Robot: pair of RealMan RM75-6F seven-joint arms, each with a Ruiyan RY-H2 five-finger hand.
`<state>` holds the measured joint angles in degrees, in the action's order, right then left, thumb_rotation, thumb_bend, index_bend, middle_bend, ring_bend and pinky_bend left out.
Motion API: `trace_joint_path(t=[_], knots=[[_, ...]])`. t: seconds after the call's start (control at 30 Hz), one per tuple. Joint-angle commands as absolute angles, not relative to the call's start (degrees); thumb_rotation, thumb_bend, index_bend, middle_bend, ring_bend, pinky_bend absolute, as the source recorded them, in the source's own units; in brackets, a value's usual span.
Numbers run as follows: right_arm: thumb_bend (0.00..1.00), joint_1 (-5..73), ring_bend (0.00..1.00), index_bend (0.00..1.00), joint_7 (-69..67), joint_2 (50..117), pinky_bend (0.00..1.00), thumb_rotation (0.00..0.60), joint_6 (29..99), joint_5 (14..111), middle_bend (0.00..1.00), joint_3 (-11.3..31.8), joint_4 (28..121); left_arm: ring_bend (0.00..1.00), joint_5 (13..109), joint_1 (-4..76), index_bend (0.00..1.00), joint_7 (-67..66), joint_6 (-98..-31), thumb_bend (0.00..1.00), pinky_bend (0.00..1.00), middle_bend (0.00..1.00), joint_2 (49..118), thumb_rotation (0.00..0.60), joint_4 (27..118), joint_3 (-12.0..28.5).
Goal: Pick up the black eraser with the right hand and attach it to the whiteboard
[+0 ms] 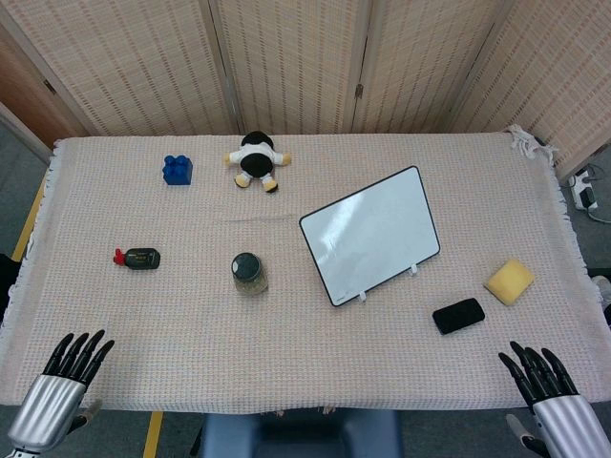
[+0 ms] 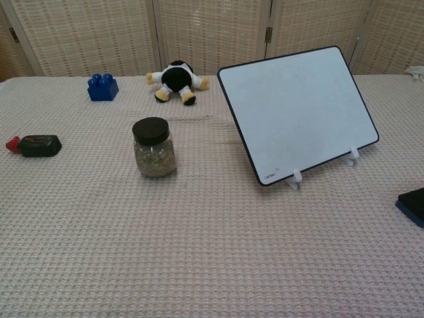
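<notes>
The black eraser (image 1: 458,316) lies flat on the cloth right of the whiteboard's lower corner; only its edge (image 2: 413,205) shows at the right border of the chest view. The whiteboard (image 1: 370,235) (image 2: 298,111) stands tilted back on two small white feet, its face blank. My right hand (image 1: 539,375) hovers above the table's near right edge, fingers spread and empty, a short way nearer than the eraser. At the near left edge my left hand (image 1: 74,361) is also spread and empty. Neither hand appears in the chest view.
A yellow sponge (image 1: 509,281) lies just right of the eraser. A lidded glass jar (image 1: 249,274) (image 2: 154,148) stands left of the board. Further left lies a small black object with a red tip (image 1: 138,258) (image 2: 36,145). A blue block (image 1: 178,170) (image 2: 103,87) and a plush toy (image 1: 257,160) (image 2: 177,81) sit at the back.
</notes>
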<state>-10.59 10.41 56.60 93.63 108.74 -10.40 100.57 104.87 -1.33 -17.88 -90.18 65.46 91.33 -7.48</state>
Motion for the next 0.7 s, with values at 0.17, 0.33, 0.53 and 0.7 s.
trace_joint_path(t=[0.17,0.33,0.53,0.7], knots=[[0.32,-10.13,0.00,0.00,10.22,56.37,0.00,0.600,92.49,107.34,0.00,-10.10,100.87,0.00,104.72,-1.24,0.00,-18.04,-89.84,0.21,0.01,0.00,65.50,0.600,91.39,-7.47],[0.32,-7.55,0.00,0.00,10.42,56.65,0.00,0.600,87.72,102.83,0.00,-8.18,101.05,0.00,104.58,-0.65,0.00,-17.38,-89.26,0.21,0.01,0.00,65.45,0.600,91.74,-7.19],[0.32,-0.87,0.00,0.00,13.36,56.34,0.00,0.600,77.68,96.91,0.00,-4.36,101.56,0.00,101.73,0.04,0.00,-16.65,-88.26,0.21,0.02,0.00,65.39,0.600,92.17,-5.63],[0.32,3.38,0.00,0.05,17.16,56.52,0.00,0.600,70.99,90.73,0.00,-1.53,101.70,0.00,101.23,1.42,0.00,-14.65,-86.80,0.21,0.01,0.00,65.28,0.600,91.90,-5.10]])
